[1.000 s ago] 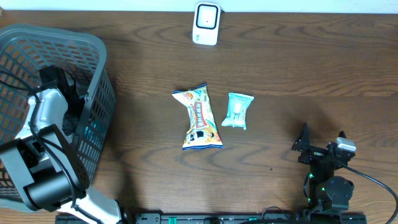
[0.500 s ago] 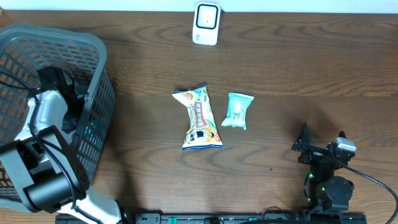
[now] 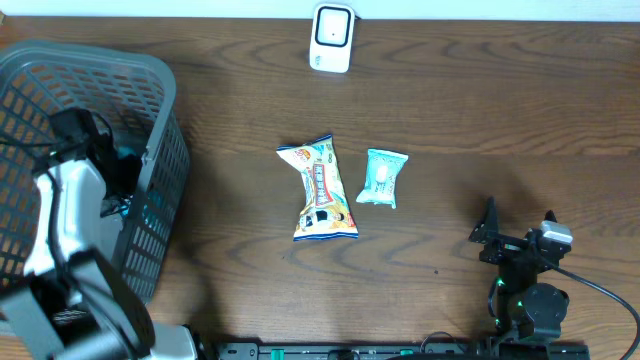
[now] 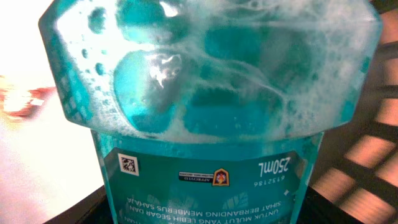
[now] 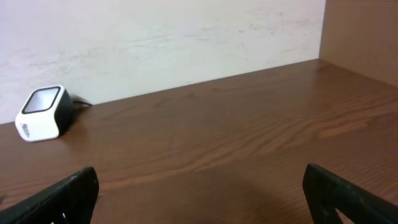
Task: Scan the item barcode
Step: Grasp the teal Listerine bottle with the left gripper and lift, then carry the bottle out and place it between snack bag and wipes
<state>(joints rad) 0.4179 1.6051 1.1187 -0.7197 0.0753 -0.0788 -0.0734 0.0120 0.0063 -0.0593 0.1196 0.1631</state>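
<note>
Worktop: dark wood; it carries everything named below.
Basket: grey mesh, at 9 o'clock on the worktop; the left arm reaches down into it.
Left tool: inside the basket, mostly hidden from above. Its own camera is filled by the bottle and shows no fingers, but it grips the bottle.
Bottle: I judge this is the item to scan. It holds teal liquid with foam and is in the basket, gripped by the left tool. The label reads upside down, with a small square code at its 9 o'clock side.
Snack bag: lies flat near the middle.
Right tool: at 5 o'clock, jaws wide apart, nothing between them.
Scanner: white, at 12 o'clock, well apart from the basket.
Small packet: at 3 o'clock of the snack bag, not touching.
Biggest risk: the bottle slips in the lift, because it is smooth and the liquid moves inside.
Second risk: the bottle or the tool catches the mesh wall and tips the basket.
Smaller risk: the code turns away from the scanner, so no read comes.
</note>
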